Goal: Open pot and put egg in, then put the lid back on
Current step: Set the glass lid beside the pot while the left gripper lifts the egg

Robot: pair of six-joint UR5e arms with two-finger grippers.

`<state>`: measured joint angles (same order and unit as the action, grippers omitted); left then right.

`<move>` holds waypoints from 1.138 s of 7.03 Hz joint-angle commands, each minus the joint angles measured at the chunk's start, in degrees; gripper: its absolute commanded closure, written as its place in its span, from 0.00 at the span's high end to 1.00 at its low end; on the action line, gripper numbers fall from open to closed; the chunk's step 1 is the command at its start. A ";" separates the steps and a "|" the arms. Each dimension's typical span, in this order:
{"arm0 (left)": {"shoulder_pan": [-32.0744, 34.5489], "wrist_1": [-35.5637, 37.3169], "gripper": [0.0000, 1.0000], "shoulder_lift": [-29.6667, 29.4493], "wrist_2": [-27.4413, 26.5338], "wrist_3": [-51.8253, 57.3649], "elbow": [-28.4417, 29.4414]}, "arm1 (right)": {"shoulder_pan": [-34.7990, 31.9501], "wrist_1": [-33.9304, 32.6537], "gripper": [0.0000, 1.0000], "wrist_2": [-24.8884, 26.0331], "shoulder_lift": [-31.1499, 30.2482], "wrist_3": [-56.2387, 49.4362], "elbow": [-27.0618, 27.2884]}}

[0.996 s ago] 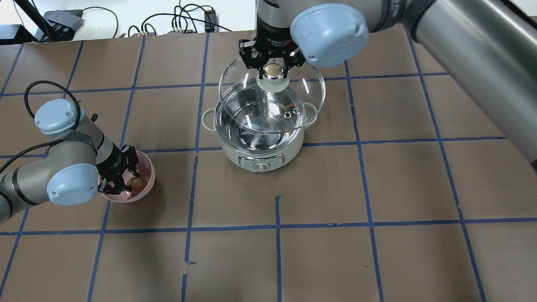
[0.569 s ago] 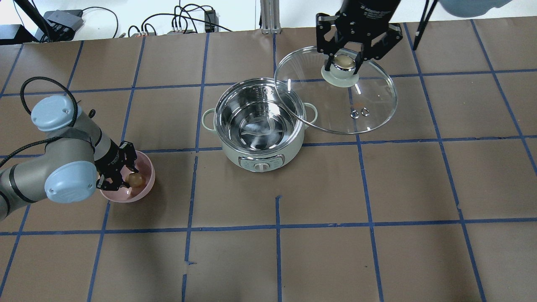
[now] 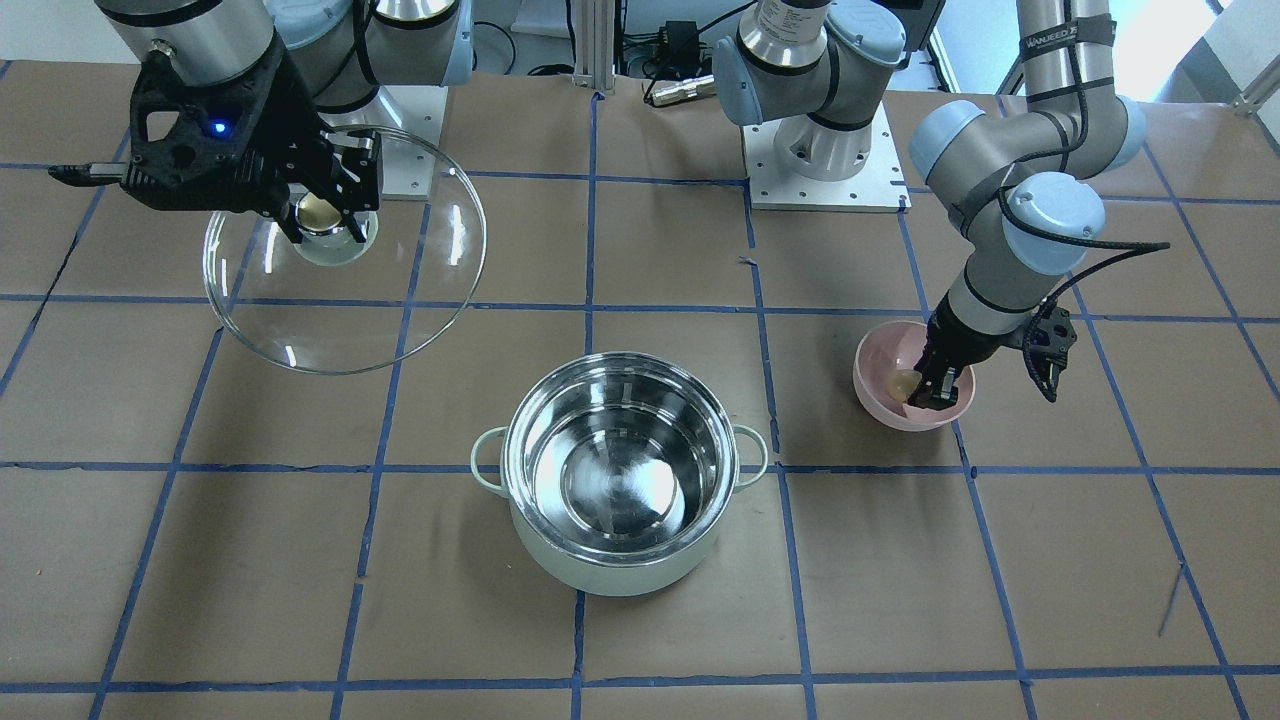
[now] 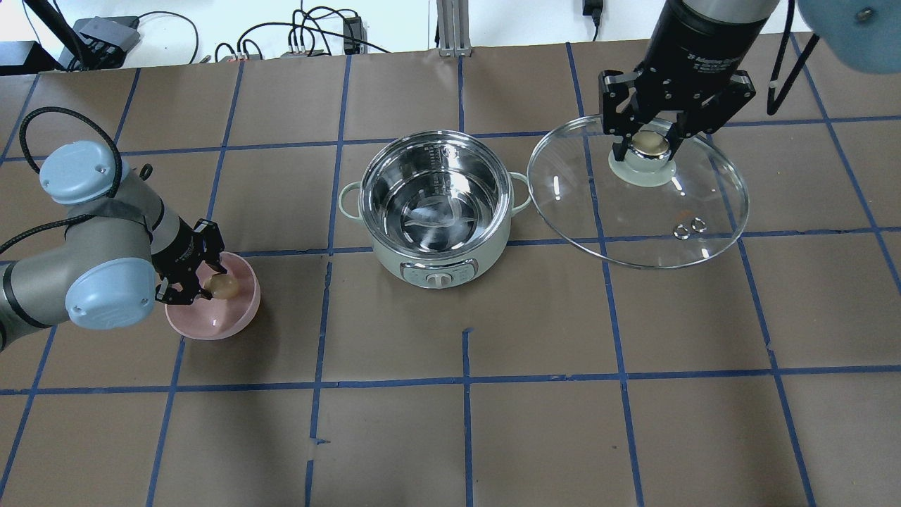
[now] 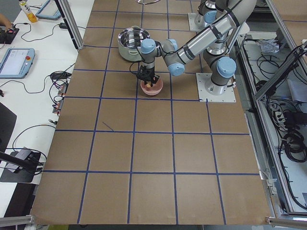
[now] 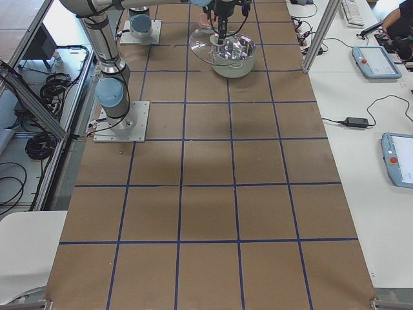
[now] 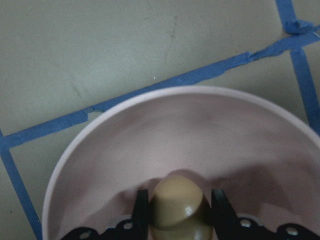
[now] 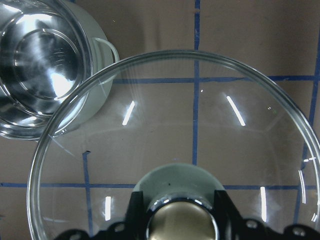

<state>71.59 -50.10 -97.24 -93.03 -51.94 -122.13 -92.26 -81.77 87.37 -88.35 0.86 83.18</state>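
**Pot open, egg pinched in the bowl; transfer comes next**

Lid step: done, as I judge it. The pot stands uncovered mid-table, its steel inside bare, nothing in it. The right gripper has its fingers closed on the knob of the lid. It holds the glass off the table, somewhat tilted, out to the pot's right-hand side. In the overhead view the lid's rim lies just beside the pot's right loop handle. It no longer covers the opening.

Egg step: in hand. The left gripper is down in the pink bowl, well apart from the pot on its right. On the wrist camera both fingers press against the sides of the egg, so the jaws stand only an egg's width apart. I cannot tell whether the egg is clear of the bowl's floor yet.

Next move, my reading:
- Raise the egg straight up past the bowl's rim.
- Carry it across to the pot's opening and lower it well inside before letting go. A drop onto steel could crack it.
- Keep the squeeze light; the shell is smooth and rounded and may slip or twist.
- Park the lid where it is until the left arm is out, then bring it back level over the rim.
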 commanded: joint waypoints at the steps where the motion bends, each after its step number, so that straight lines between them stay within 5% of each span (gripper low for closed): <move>1: 0.39 -5.07 0.13 2.05 0.30 -0.18 3.11 | 0.07 -0.84 0.07 -1.14 -1.12 -2.00 1.19; 4: 7.31 -16.14 0.13 3.29 1.97 -2.80 15.03 | 0.33 -1.73 0.09 -2.38 -1.04 -8.27 1.54; 8: 16.01 -16.17 0.12 -0.04 7.68 -10.43 22.01 | 0.86 -1.20 0.09 -2.47 -1.12 -8.59 1.90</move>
<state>84.62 -66.54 -95.98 -86.54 -59.14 -102.13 -91.45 -83.00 84.91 -89.47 -7.61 84.95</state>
